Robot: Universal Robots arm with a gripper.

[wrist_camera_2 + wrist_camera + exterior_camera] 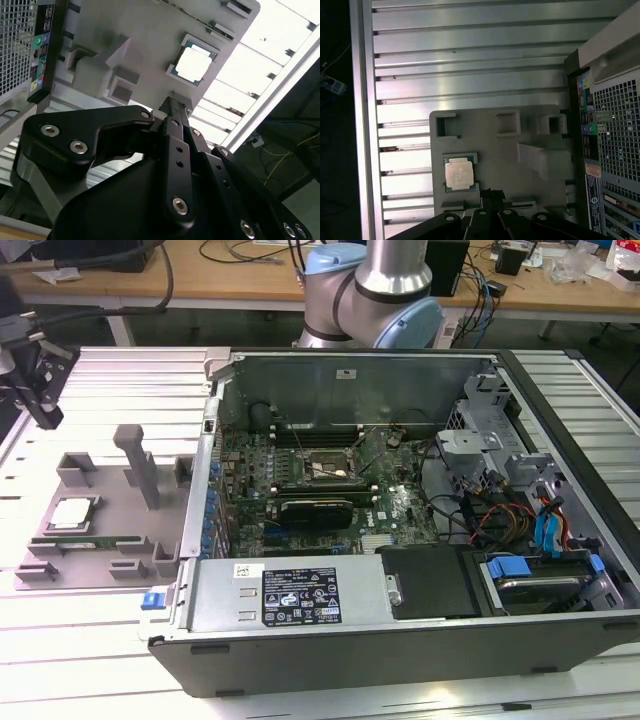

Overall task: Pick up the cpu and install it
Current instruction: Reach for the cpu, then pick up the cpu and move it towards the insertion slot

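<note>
Jaws: closed together with nothing between them. In both wrist views the gripper (172, 102) tip sits over the holder's edge, near the cpu but not touching it.
Cpu: one (193, 63), silver face up, lying flat in a pocket of the holder and outside the case.
Holder: one (110, 510), grey, on the slatted table (100, 660), just beside the case on the exterior view's left. It carries one upright post (137, 465) and one green memory stick (95, 541).
Computer case: one (400, 640), lying open.
Exterior view: looks down into the case at the board (400, 505) and its square socket (330, 466).
First wrist view: sees the case's perforated outer wall (620, 135).
Cut off: the arm (385, 290) leaves the exterior view at its upper edge.
Hard to make out: whether the socket is filled.
</note>
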